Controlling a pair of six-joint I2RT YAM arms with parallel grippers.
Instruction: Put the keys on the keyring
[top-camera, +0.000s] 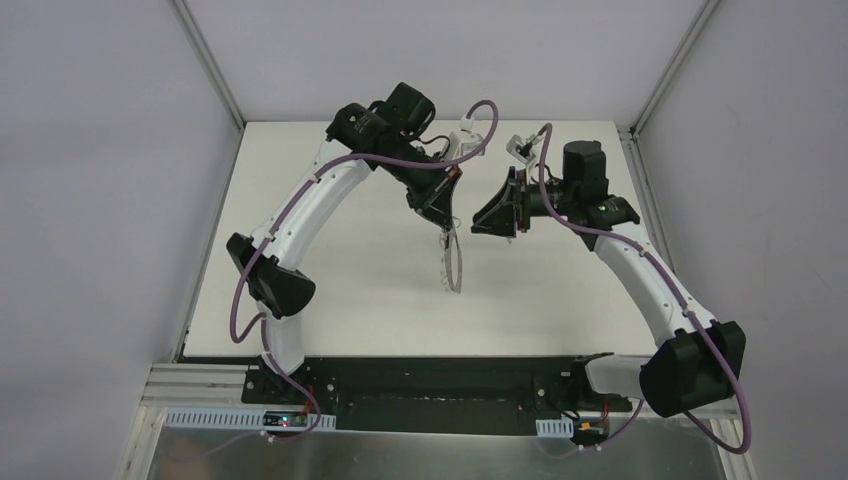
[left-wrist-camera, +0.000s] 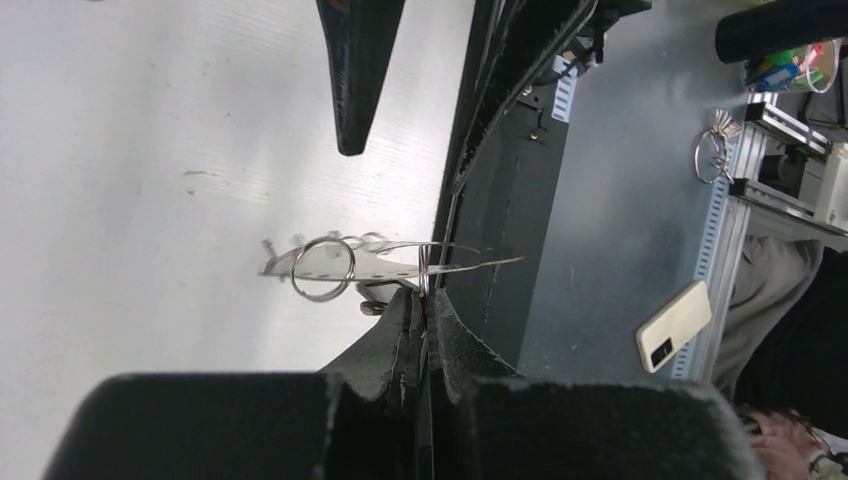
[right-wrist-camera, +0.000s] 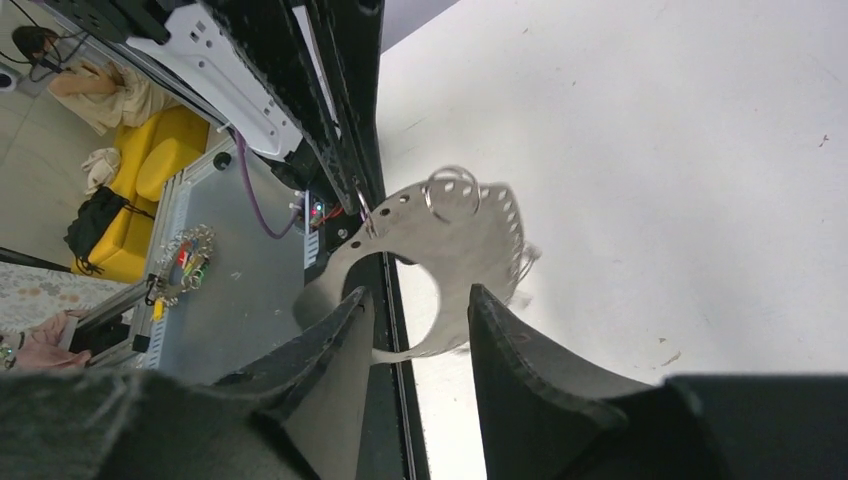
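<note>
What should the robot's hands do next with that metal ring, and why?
Probably the right hand should close on the keyring and take it over: its fingers stand apart on either side of the band, gripping nothing, while the left hand alone pinches it shut.

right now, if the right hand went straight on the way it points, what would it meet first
The keyring, pinched by the left hand, just ahead of the open right hand; exact depth unclear.

No writing, label, brand or number is legible, neither on the keyring nor on the counter.
</note>
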